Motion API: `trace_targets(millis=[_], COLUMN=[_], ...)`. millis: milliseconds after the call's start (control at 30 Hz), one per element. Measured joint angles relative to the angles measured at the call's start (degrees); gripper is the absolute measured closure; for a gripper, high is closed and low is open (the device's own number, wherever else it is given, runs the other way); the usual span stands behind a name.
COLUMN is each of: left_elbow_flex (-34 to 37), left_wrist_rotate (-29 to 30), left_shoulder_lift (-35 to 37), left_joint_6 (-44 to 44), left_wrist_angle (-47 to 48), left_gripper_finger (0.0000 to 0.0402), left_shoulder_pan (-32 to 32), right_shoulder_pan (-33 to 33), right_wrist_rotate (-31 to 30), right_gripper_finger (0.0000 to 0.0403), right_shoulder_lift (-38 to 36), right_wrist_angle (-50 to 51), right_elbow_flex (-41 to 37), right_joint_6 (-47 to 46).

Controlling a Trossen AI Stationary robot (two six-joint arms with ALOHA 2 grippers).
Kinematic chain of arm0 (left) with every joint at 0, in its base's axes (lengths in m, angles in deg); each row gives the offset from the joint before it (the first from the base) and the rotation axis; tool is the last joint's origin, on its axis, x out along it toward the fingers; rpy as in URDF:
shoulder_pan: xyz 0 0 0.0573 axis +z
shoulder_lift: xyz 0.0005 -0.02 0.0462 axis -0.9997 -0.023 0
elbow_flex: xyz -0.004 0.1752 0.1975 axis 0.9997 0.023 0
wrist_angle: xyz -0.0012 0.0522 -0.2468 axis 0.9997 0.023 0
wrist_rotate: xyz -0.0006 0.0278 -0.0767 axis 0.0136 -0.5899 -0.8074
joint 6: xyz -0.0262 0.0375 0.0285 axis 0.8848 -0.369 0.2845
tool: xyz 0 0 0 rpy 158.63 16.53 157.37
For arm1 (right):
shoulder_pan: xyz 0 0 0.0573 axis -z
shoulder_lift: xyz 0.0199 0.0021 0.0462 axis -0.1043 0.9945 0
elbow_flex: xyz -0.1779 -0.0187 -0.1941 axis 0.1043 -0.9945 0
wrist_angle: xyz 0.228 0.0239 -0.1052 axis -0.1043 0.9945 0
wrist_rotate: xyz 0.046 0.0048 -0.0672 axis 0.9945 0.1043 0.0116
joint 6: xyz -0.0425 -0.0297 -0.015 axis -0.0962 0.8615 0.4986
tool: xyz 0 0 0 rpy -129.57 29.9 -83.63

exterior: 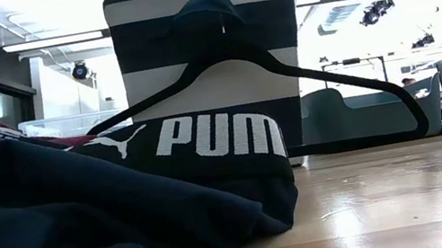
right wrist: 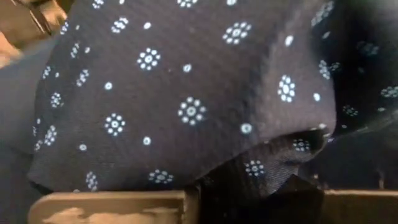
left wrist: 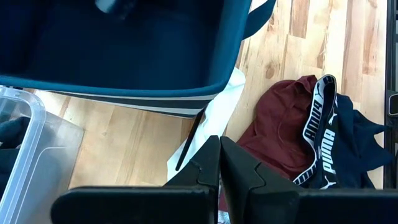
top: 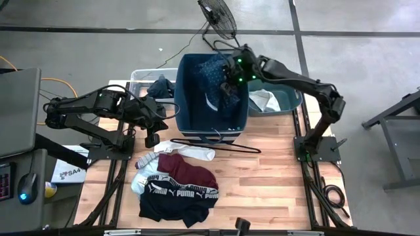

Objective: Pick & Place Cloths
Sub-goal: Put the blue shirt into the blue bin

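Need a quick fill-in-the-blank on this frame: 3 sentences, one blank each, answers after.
1. The right gripper holds the navy dotted garment over the dark blue ____.
2. The waistband of the black garment reads ____.
3. The left gripper, beside the bin, has its fingers ____.

Missing words: bin; PUMA; shut

The dotted navy cloth hangs bunched from the right gripper. Maroon cloth, white cloth and black PUMA cloth lie heaped near the left gripper.
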Motion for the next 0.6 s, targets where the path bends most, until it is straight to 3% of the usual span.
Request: trace_targets(millis=[333,600], left_elbow_flex=[0.0,0.0], left_wrist_rotate=[0.0,0.0], left_shoulder_lift=[0.0,0.0], left_joint_6=[0.0,0.0], left_wrist_angle=[0.0,0.0], left_gripper_finger=[0.0396,0.0396], left_shoulder_pan=[0.0,0.0], right_shoulder_pan=[-0.6,-1.4], right_wrist_rotate=[-3.1,-3.1], right_gripper_finger=[0.0347,0.0232], right_shoulder_lift=[2.5,1.8], right_wrist_angle=[4.4,4.9], right_elbow_flex=[0.0,0.1], right_joint_6=[1.4,-0.3])
